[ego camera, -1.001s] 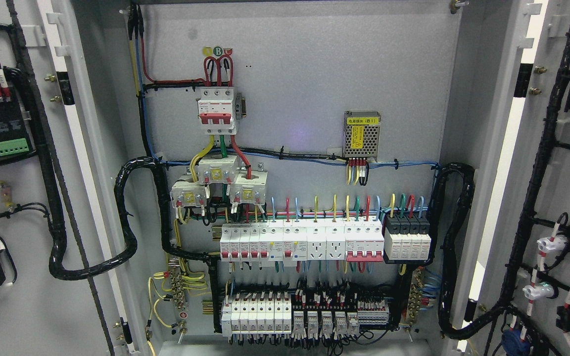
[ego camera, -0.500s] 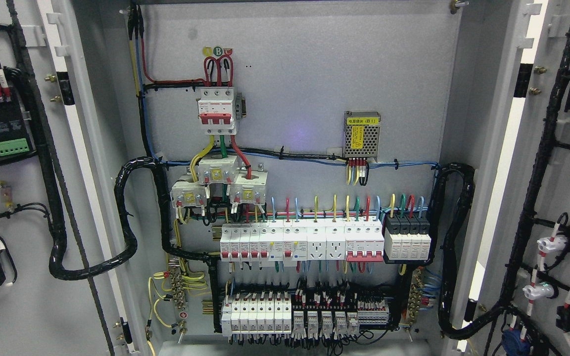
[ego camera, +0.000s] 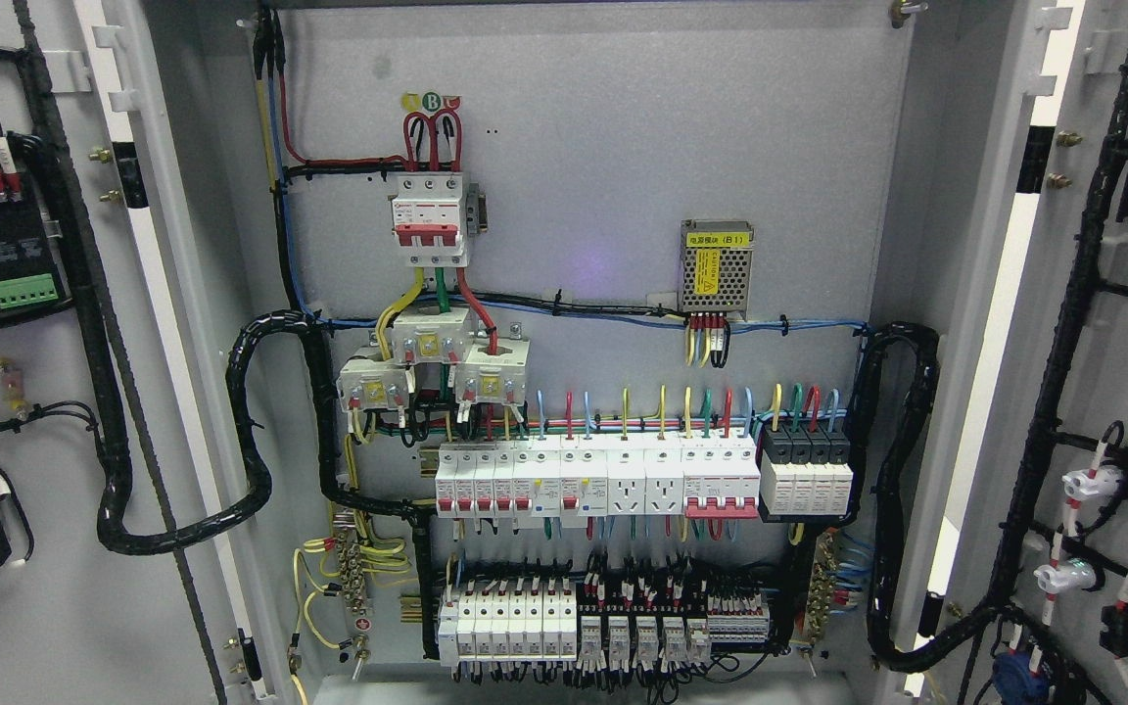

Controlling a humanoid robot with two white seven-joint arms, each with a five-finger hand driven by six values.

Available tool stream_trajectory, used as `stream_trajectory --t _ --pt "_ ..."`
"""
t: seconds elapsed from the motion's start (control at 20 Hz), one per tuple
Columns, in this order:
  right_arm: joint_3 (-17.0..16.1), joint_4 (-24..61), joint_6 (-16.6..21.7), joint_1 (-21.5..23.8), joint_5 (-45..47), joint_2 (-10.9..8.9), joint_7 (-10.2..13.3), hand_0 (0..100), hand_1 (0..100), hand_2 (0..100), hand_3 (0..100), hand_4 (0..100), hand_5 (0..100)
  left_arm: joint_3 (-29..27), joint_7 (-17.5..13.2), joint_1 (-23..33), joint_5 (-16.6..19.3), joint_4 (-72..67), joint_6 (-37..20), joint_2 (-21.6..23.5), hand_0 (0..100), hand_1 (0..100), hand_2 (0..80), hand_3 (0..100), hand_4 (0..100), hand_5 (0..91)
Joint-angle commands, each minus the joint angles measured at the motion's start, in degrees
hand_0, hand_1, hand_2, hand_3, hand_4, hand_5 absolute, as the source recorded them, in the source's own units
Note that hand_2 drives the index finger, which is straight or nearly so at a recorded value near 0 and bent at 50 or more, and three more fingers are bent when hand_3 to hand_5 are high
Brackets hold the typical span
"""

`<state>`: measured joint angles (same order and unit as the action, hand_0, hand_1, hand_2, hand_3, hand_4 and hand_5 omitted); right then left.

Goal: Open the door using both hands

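Note:
An electrical cabinet fills the head view with both doors swung wide. The left door point(ego camera: 25, 607) shows its grey inner face at the far left, carrying a black terminal unit and black cable looms. The right door point(ego camera: 1093, 323) stands at the far right, its inner face lined with black wiring and white connectors. Between them the grey back panel point(ego camera: 613, 147) is fully exposed. Neither of my hands nor any arm shows in the picture.
On the back panel sit a red-and-white main breaker point(ego camera: 430, 220), a mesh power supply with a yellow label point(ego camera: 716, 266), a row of white breakers point(ego camera: 593, 480) and lower terminal blocks point(ego camera: 603, 627). Thick black cable bundles point(ego camera: 251, 431) loop to each door at the hinges.

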<state>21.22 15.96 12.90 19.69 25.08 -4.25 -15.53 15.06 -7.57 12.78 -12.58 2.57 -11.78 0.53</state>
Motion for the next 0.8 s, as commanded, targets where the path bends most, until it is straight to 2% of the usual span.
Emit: stream_trajectory --t 0.0,0.1,0.25,0.75 --pt "-1.71 -5.85 -0.94 -0.44 -6.53 4.95 1.9 11 0 0 0 0 0 -0.12 0.01 -0.13 0.28 -3.45 0.01 -0.36 0 0 0.0 0 3 0.0" --pt "-1.71 -5.85 -1.03 -0.53 -6.54 5.22 2.7 11 0 0 0 0 0 -0.12 0.01 -0.13 0.28 -3.37 0.01 -0.36 0 0 0.0 0 3 0.0" --pt "-1.71 -5.85 -2.26 -0.7 -6.62 5.22 2.7 11 0 0 0 0 0 -0.12 0.01 -0.13 0.19 -3.19 0.01 -0.36 0 0 0.0 0 3 0.0" --pt "-1.71 -6.29 -2.44 -1.67 -6.62 5.13 2.7 11 0 0 0 0 0 -0.12 0.01 -0.22 0.19 -2.84 -0.17 -0.36 0 0 0.0 0 3 0.0"
